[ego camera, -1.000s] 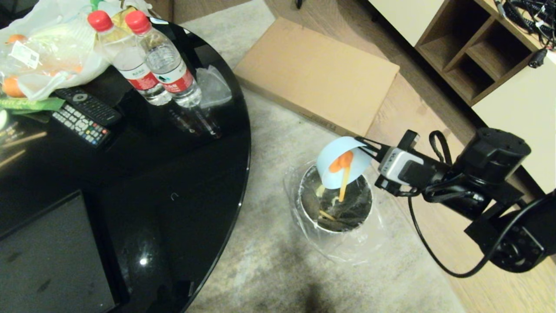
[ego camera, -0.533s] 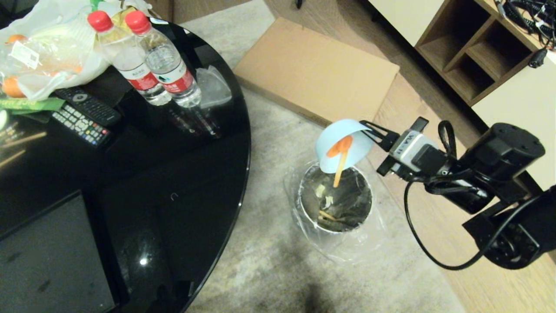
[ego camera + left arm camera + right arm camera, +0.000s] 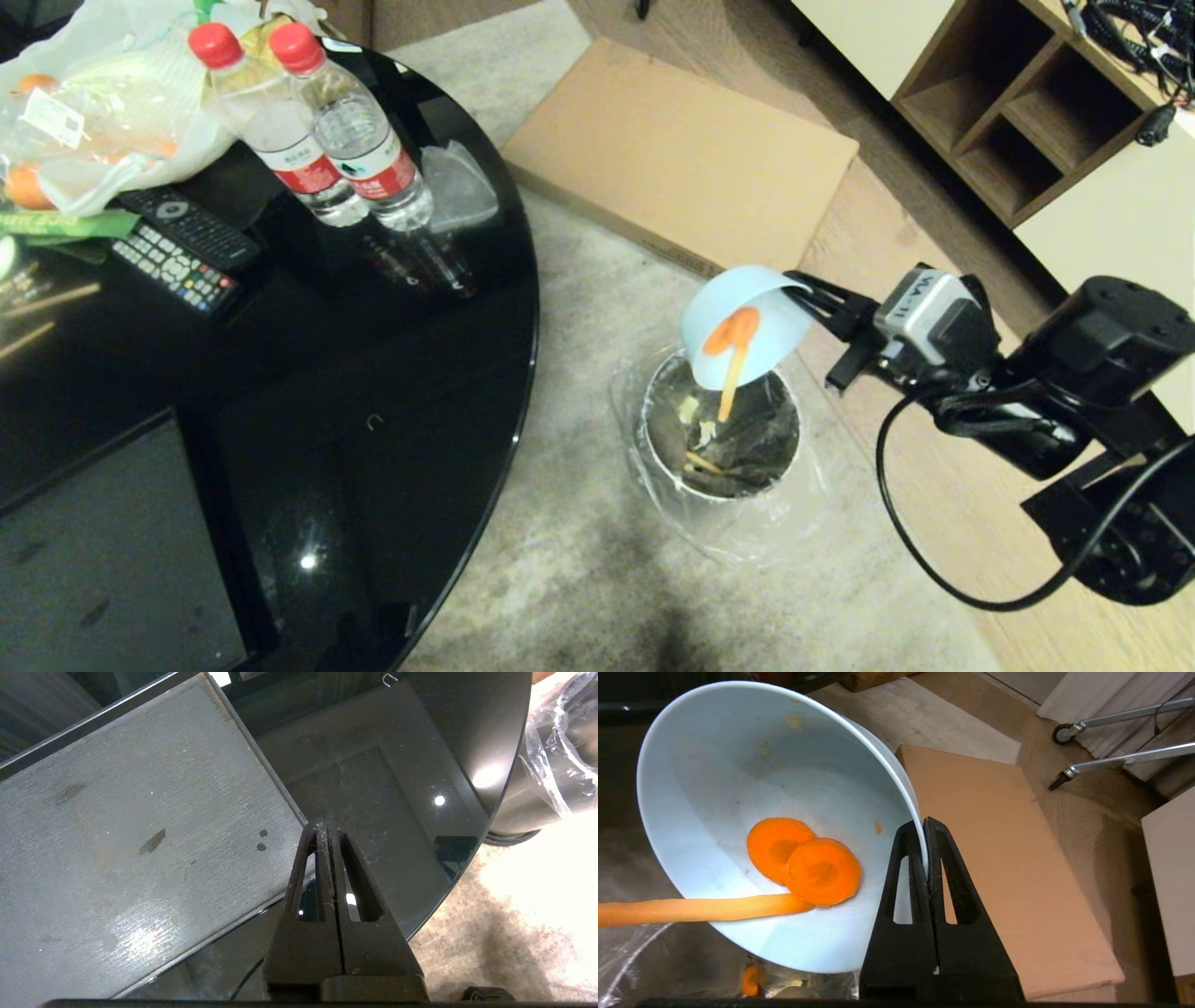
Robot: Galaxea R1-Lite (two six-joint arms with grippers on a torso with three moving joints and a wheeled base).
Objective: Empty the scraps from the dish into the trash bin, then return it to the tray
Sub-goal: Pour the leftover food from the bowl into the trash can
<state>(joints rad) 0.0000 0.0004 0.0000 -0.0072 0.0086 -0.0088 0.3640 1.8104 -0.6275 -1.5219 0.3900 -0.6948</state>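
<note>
Above floor-standing trash bin [image 3: 721, 432], right fingers [image 3: 924, 833] pinched on tilted dish [image 3: 738, 788] rim.

The right hand [image 3: 805, 291] has rolled at the wrist and carried the tilted dish [image 3: 744, 327] slightly toward 12 o'clock over the trash bin [image 3: 721, 431].

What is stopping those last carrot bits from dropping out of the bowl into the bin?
Nothing visible blocks them. The right gripper tilts the pale blue bowl over the open metal trash bin, but two carrot slices and a carrot strip cling to the bowl's inside, the strip hanging past its rim.
</note>
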